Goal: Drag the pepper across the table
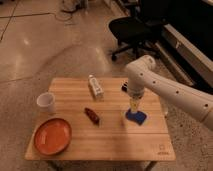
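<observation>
Lying near the middle of the table (112, 144), the pepper (92, 115) points slantwise, one end toward the far edge and the other toward me, with bare wood on every side of it. I judge that open wood is what makes a drag possible: nothing touches the pod, so it can slide without knocking a neighbour. The plate (52, 136) sits at the near left corner, close to the pepper but apart from it. The cup (46, 102) stands beyond the plate, by the left edge. A small bottle (95, 86) lies on its side behind the pepper, toward the far side.

The block (136, 117), blue and flat, lies to the pepper's right with clear wood between them. The gripper (134, 104) hangs straight down over that block; how far above its top face, or whether it touches the block, I cannot tell, nor whether it is open or closed. So it is not at the task's thing: the pepper is well to the left of it.

The arm (170, 90) comes in from the right, sloping up to a rounded elbow above the table's far right part, then drops vertically through the wrist. To my mind, that upright pose suits pressing down from above, once it is shifted left over the pepper.
</observation>
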Robot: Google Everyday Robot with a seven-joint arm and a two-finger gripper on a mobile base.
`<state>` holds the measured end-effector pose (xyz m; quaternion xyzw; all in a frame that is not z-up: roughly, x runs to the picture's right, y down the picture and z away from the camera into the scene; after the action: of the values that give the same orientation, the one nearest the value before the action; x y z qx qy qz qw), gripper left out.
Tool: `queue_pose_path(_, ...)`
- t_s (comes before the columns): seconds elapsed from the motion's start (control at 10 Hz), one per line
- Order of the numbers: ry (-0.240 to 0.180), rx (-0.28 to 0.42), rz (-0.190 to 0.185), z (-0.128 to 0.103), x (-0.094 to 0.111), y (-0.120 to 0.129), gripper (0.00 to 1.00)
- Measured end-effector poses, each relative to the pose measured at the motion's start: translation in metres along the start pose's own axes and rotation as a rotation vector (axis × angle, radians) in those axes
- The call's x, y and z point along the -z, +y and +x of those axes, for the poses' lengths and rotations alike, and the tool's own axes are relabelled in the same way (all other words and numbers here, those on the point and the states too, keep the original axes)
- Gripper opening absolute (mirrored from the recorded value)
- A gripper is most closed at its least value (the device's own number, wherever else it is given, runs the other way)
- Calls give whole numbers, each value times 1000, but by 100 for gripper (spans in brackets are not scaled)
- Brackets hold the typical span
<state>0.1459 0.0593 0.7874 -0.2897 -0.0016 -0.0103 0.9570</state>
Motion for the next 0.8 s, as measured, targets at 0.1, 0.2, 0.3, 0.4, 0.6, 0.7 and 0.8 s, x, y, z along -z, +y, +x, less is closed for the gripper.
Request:
queue_pose_path(0.1,0,0,0,0,0,0,80)
queue_pose_path(0.2,0,-1,-1,0,0,0,80)
queue_pose_path(0.3,1,-2,-4,-1,-3,4,80)
queue_pose_path(0.4,-7,-3,-11,-6,-9,13,80)
queue_pose_path(0.6,-37,-20,-33,-25,-28,35,80)
queue_pose_path(0.7,-54,-35,-44,-39,-39,45,80)
queue_pose_path(0.8,-66,-48,-55,-51,-48,51,80)
